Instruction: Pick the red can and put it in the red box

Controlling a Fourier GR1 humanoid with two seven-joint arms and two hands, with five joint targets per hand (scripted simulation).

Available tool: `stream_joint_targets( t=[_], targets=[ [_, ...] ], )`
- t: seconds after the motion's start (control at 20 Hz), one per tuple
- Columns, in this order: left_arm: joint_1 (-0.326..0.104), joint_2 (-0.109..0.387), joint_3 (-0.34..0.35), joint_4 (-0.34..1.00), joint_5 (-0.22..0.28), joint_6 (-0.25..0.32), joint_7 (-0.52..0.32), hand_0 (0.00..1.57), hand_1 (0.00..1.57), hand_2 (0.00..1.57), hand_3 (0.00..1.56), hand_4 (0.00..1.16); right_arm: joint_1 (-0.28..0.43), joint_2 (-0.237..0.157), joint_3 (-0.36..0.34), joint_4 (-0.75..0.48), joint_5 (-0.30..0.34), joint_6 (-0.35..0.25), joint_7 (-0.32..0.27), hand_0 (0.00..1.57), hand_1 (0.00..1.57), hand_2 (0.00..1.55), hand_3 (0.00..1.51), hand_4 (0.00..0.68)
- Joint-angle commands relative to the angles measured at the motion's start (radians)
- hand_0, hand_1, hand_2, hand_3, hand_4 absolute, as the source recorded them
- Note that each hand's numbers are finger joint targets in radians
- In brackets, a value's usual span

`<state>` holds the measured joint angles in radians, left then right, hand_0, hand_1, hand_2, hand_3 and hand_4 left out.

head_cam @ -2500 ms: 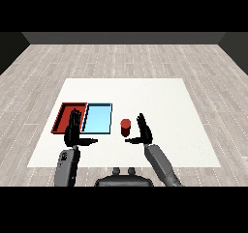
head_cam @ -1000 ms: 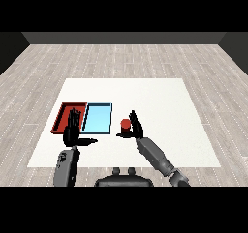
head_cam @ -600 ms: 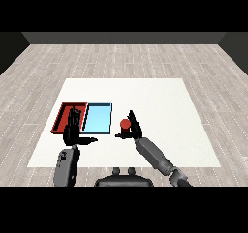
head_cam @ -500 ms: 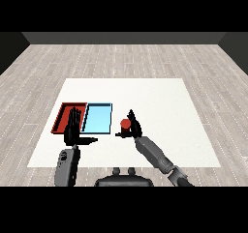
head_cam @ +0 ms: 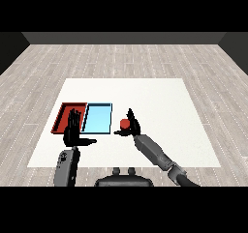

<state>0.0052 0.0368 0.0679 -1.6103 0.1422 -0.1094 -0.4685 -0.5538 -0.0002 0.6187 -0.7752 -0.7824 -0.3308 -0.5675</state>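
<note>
One red can [head_cam: 125, 123], two trays – one red tray [head_cam: 63, 116], one light blue tray [head_cam: 98, 117] – two hands

Right black hand [head_cam: 131, 127] beside small red cylindrical can [head_cam: 125, 123], just right of light blue tray [head_cam: 97, 118]. Left black hand [head_cam: 74, 131], fingers straight, overlaps red tray's [head_cam: 64, 114] near edge. White table [head_cam: 155, 96].

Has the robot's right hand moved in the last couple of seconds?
Yes. The right hand swung left toward the light blue tray, closing in on the red can.
</note>
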Motion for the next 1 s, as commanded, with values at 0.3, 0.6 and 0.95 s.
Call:
stream_joint_targets(
  t=[0.3,0.6,0.95],
  targets=[
    [0.013,-0.014,-0.029,-0.033,-0.03,0.02,0.004,0.0,0.0,0.0,0.0,0.0,-0.052,0.0,0.062,0.077,-0.044,-0.126,0.004,1.52,1.52,1.5,1.46,0.493],
    [0.053,0.008,-0.008,-0.055,0.004,-0.016,0.003,0.0,0.0,0.0,0.0,0.0,-0.12,0.0,0.173,0.141,-0.118,-0.216,0.043,1.54,1.54,1.47,1.42,0.575],
    [0.063,0.023,0.023,-0.019,0.02,-0.036,-0.039,0.0,0.0,0.0,0.0,0.0,-0.152,0.0,0.204,0.118,-0.1,-0.278,0.094,1.53,1.53,1.47,1.41,0.546]
  ],
)
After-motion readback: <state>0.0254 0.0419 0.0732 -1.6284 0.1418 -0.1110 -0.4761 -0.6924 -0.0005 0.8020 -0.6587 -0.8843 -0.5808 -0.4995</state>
